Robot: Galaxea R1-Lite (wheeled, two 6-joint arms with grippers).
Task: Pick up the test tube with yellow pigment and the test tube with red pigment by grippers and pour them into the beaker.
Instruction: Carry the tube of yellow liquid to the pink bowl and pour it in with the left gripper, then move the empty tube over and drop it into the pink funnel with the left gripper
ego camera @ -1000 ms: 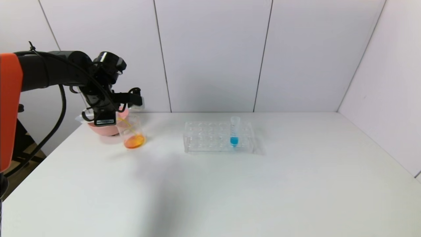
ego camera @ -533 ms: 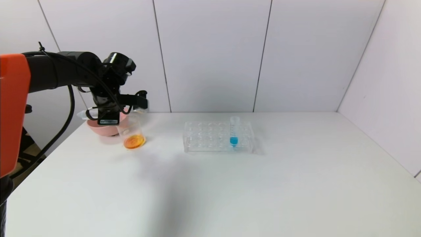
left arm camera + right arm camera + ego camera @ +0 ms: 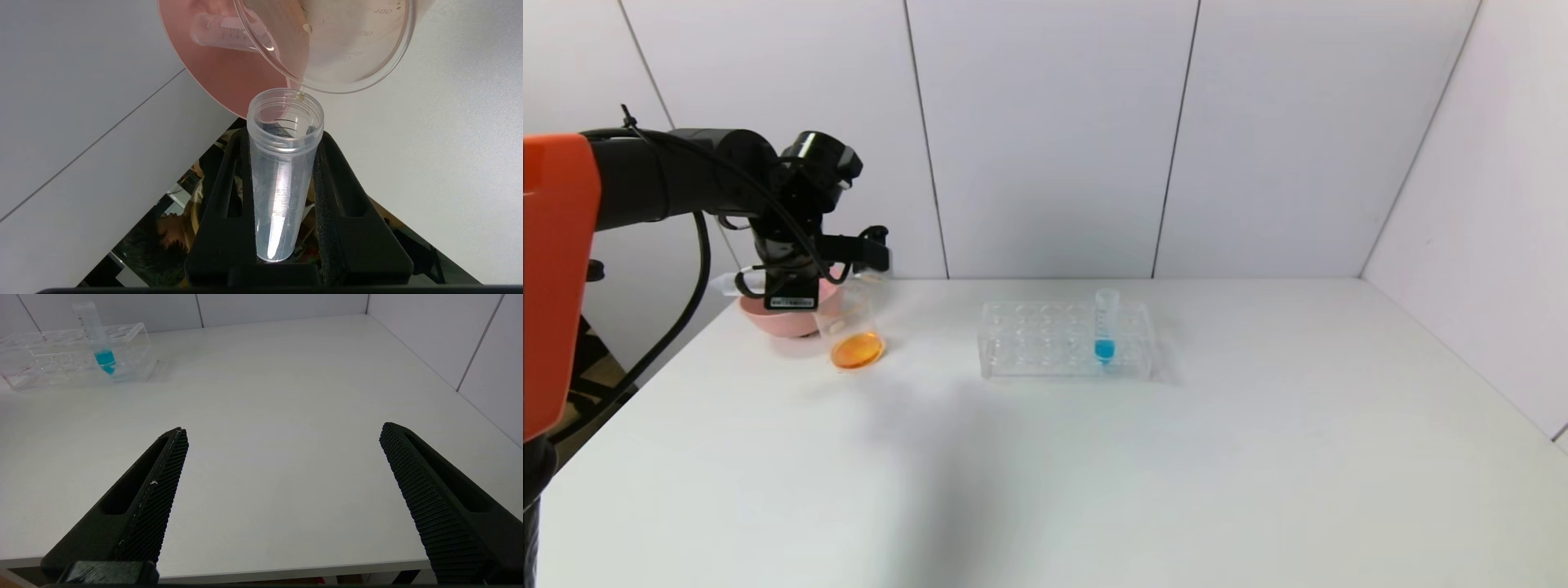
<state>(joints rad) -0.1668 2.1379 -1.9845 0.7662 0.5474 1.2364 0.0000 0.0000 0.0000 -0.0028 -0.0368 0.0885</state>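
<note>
My left gripper [image 3: 862, 255] is shut on a slim clear tube [image 3: 282, 175] that looks empty, with a yellowish drop at its lip. It holds the tube tipped, its mouth just at the rim of the clear beaker [image 3: 854, 318]. The beaker also shows in the left wrist view [image 3: 355, 49] and holds orange liquid at its bottom. A second clear tube [image 3: 222, 34], showing no pigment, lies in the pink bowl [image 3: 229, 77]. My right gripper [image 3: 284, 435] is open and empty, low over the table's near edge, out of the head view.
The pink bowl [image 3: 768, 318] stands just behind and left of the beaker. A clear tube rack [image 3: 1045, 339] in mid-table holds a blue-liquid tube [image 3: 1104, 327]; both show in the right wrist view, rack [image 3: 61, 347] and tube [image 3: 98, 339]. White walls close the back and right.
My left gripper has moved a little up and to the right with the tube. The yellow stream into the beaker seen a second ago has stopped.
</note>
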